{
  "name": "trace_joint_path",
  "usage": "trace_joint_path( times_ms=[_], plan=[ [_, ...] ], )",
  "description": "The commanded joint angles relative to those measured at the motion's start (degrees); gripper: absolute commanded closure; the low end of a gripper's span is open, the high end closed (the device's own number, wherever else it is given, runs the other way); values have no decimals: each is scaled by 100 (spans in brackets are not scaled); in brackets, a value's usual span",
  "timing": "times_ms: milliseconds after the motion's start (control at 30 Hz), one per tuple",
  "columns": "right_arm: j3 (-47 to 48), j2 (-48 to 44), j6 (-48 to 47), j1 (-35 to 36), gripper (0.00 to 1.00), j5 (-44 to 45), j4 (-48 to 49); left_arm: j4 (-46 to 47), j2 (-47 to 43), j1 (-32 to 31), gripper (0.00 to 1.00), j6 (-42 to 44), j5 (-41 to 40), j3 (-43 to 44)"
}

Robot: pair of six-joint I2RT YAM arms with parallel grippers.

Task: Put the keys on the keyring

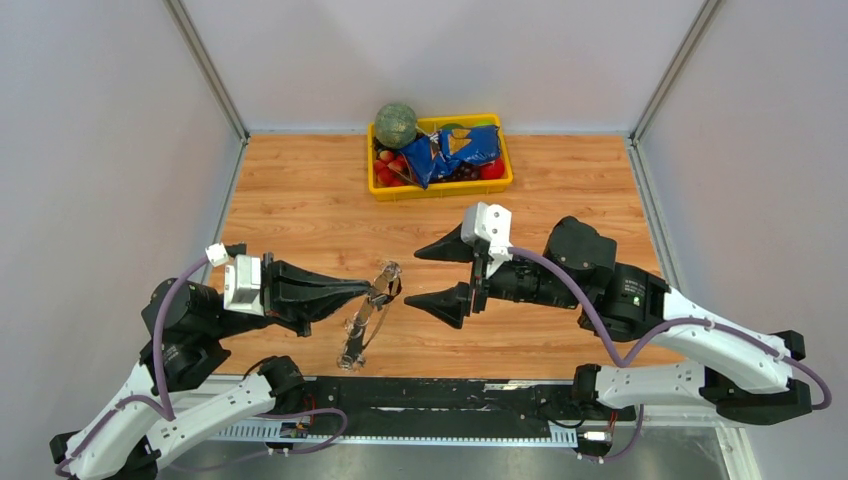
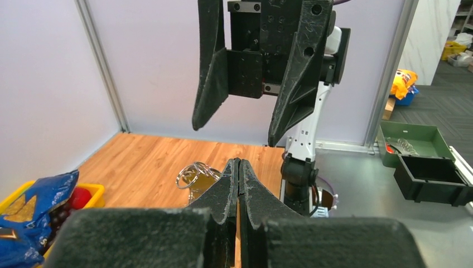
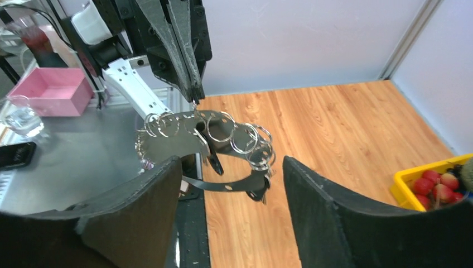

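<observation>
In the middle of the top view my left gripper [image 1: 372, 291] has its fingers pressed together on the keyring [image 1: 360, 325]. It holds the keyring above the wooden table [image 1: 300, 200], and the loop trails down toward the lower edge of the frame. My right gripper [image 1: 415, 278] sits just to the right of it with its fingers spread wide and nothing between them.

In the right wrist view the keyring [image 3: 234, 137] fills the centre, its fringe of small rings fanned along the top. The left gripper [image 3: 195, 100] pinches it from the upper left. Two dark pieces [image 3: 215, 163] hang off the keyring, and I cannot tell whether they are keys. I see no loose keys on the table in any view. The yellow tray [image 1: 440, 190] at the top centre holds only fruit and a blue bag.

As I read it, this step is a handover or steadying grip. To do it well:
- Bring the right fingers in around the plain band, not the fringe, which would slip and twist.
- Close the right fingers fully before the left ones let go.
- Move slowly, because the loop swings freely from a single pinch point.
</observation>
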Motion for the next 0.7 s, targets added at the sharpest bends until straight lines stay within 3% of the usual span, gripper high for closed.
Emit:
trace_joint_path(
  times_ms=[0, 333, 667],
  plan=[
    [18, -96, -524, 7, 26, 205, -320, 235, 64, -8, 100, 53, 151, 136],
    [-144, 9, -1176, 7, 21, -183, -524, 50, 117, -4, 100, 24, 597, 312],
    [-856, -7, -176, 5, 18, -79, -156, 123, 102, -2, 100, -97, 751, 358]
  ],
)
